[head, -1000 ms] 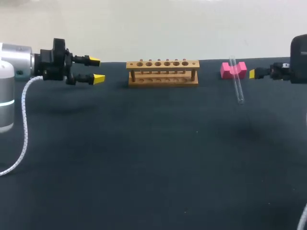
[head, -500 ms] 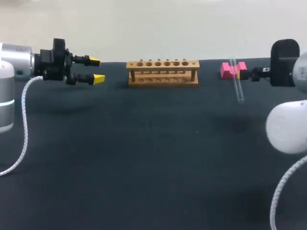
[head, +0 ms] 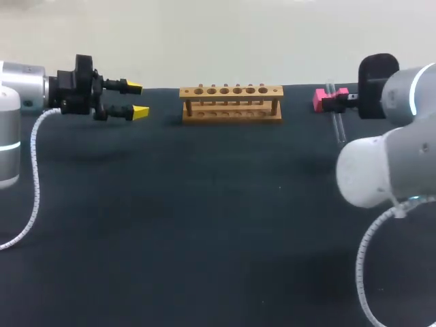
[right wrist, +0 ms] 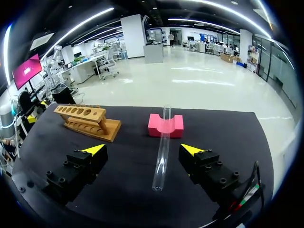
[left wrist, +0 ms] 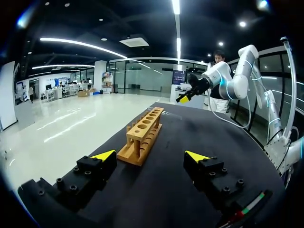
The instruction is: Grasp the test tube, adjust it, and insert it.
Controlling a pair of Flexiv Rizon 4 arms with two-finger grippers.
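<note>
The right gripper (right wrist: 142, 149) is spread wide and holds nothing. The tube (right wrist: 161, 156) lies below and ahead of its fingers and touches neither. Its far end rests on the pink block (right wrist: 156, 127), its near end on the table (right wrist: 121, 173). The left gripper (left wrist: 149, 155) is also spread wide and empty, with the rack (left wrist: 142, 137) ahead, well apart.

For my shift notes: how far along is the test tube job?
Nothing is finished yet. The test tube lies propped on the pink block, ungrasped. In hand: the right claw is nearing the tube, open. Remaining: grasp it, adjust it and insert it into the empty wooden rack.
</note>
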